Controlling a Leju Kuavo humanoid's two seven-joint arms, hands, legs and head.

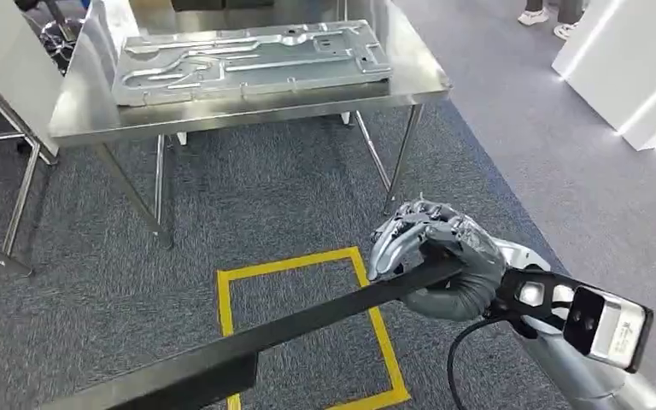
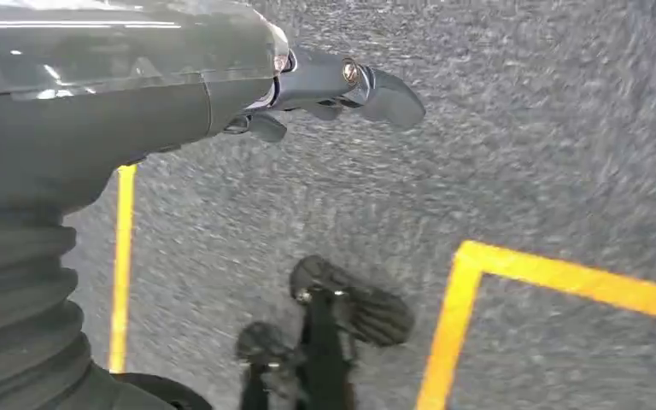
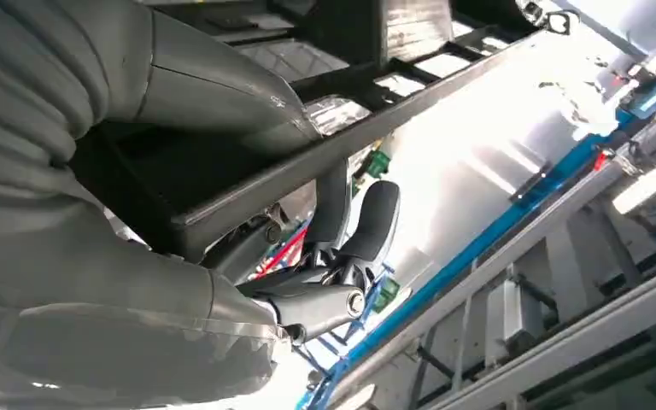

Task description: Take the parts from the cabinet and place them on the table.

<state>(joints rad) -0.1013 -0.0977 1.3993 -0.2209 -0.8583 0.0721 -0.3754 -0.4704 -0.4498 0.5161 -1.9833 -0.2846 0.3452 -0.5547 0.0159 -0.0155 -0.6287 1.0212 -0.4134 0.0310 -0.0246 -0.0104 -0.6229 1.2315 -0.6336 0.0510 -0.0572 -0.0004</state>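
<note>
The black part point(image 1: 307, 320), a long flat frame, lies nearest my head camera, running from the lower left edge of the view up to the right robot hand point(image 1: 440, 265). That robot hand has its fingers wrapped over the part's far edge and the thumb beneath, so I read it as a firm hold. In the right wrist view the same part point(image 3: 333, 145) shows as an open dark frame with cross ribs, clamped between thumb and fingers point(image 3: 367, 222).

The left robot hand point(image 2: 342, 85) points down at the carpet. I see one finger extended and nothing in it, but I cannot tell how far the hand is open. It does not support the part's near end.

Step in hand, as I judge it: carry phase. The part is out of the cabinet and in the air, well short of the bench point(image 1: 239, 120).

The bench already carries a grey stamped panel point(image 1: 248, 55) across most of its top. A yellow floor square point(image 1: 307, 333) lies between me and the bench.

Next move, in my judgement: advance to the bench, keep the part level, then lower it where it clears the panel.
</note>
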